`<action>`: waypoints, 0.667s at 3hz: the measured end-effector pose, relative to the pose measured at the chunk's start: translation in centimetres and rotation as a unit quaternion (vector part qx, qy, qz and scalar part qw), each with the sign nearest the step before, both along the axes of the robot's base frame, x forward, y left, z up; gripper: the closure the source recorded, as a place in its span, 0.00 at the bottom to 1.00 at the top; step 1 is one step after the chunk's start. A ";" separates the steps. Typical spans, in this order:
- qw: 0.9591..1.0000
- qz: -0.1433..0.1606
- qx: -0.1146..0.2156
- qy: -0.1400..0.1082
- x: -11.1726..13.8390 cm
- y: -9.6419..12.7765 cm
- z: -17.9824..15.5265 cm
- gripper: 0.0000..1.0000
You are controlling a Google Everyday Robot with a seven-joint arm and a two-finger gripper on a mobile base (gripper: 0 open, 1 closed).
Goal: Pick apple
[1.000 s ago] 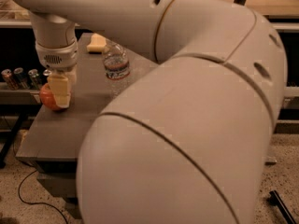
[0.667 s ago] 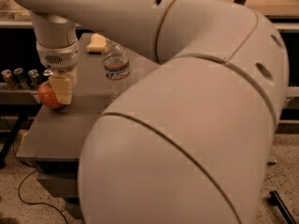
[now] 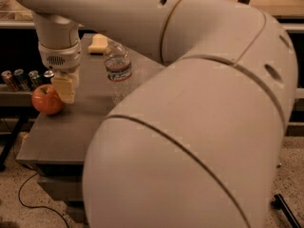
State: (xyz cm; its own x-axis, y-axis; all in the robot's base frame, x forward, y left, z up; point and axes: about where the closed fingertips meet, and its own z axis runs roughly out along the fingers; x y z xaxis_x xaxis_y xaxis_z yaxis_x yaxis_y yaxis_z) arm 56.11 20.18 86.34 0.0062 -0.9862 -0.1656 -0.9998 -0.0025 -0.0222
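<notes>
Camera view, only view. The robot arm point(image 3: 199, 127) fills most of the frame: big off-white shell in the foreground right, upper link running across the top to the left, wrist point(image 3: 59, 56) pointing straight down.

The gripper point(image 3: 63, 90) hangs under the wrist, low over the left part of the grey table point(image 3: 76, 137). It shows as one pale block. Cannot tell whether it is spread or clamped, but it has nothing pinched.

The apple point(image 3: 45, 100) is red-orange, stem dimple up, and sits on the table at the near left edge. It is directly on the gripper's left side, touching or overlapping the pale block at its lower tip. Cannot tell whether any part of the gripper is behind the apple. The apple rests on the tabletop, not lifted.

The clear water bottle point(image 3: 118, 66) stands upright with a label band around the middle, to the right of the gripper and a little farther back, apart from it. It is taller than the apple.

The pale yellow sponge point(image 3: 98, 42) lies flat at the far end of the table, beyond the gripper and just behind the bottle.

A row of small cans point(image 3: 21, 78) stands on a lower shelf left of the gripper, behind the apple, off the table.

A black cable point(image 3: 33, 204) lies on the speckled floor point(image 3: 14, 208) below the table's near left corner.
</notes>
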 end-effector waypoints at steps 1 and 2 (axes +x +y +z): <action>1.000 -0.001 0.001 -0.001 0.0 -0.1 0.0 0.16; 1.000 -0.002 0.002 -0.001 0.1 -0.3 0.0 0.00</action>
State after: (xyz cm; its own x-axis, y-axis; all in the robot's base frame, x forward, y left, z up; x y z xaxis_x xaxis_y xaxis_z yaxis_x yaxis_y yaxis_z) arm 56.16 19.92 86.37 0.0024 -0.9856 -0.1691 -0.9997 0.0018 -0.0249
